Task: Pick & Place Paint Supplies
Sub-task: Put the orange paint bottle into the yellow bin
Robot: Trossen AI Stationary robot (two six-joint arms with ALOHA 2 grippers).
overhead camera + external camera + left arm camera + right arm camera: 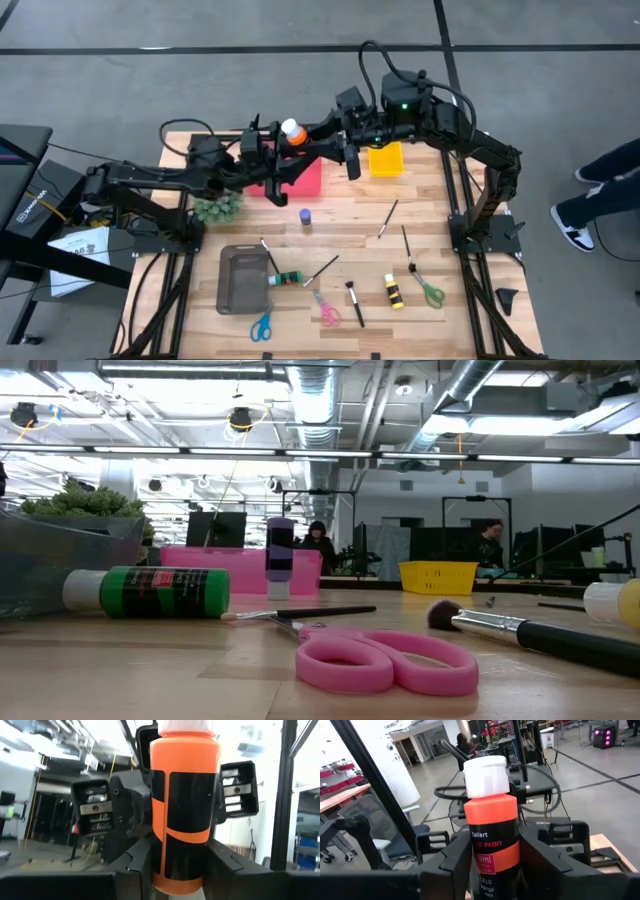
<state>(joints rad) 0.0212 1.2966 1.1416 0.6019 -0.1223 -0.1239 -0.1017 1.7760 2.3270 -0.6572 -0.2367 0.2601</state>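
Observation:
An orange paint bottle (291, 131) with a white cap and black label stands upright in the air, high over the table's far middle. My left gripper (276, 142) reaches it from the left and my right gripper (306, 136) from the right; only the left is shut on it. It fills the left wrist view as the orange bottle (185, 805) and shows in the right wrist view as the orange bottle (490, 830). On the table lie a purple bottle (304, 216), a green bottle (285, 278), a yellow-and-black bottle (394, 291) and thin brushes (387, 218). My left gripper pinches the bottle's lower end (180, 877) between its two fingers (142, 870), coming from the table's left and slanting a little upward. The bottle stands upright, cap up, clear of the table. My right gripper has the bottle's labelled body (492, 865) between its two fingers (455, 865), coming level from the table's right. The white cap (485, 775) rises above the fingers.
A pink bin (300, 178) and a yellow bin (386, 158) stand below the grippers at the back. A grey tray (240, 280) lies near left, a green fuzzy tuft (218, 207) at left. Scissors (326, 310) lie near the front edge.

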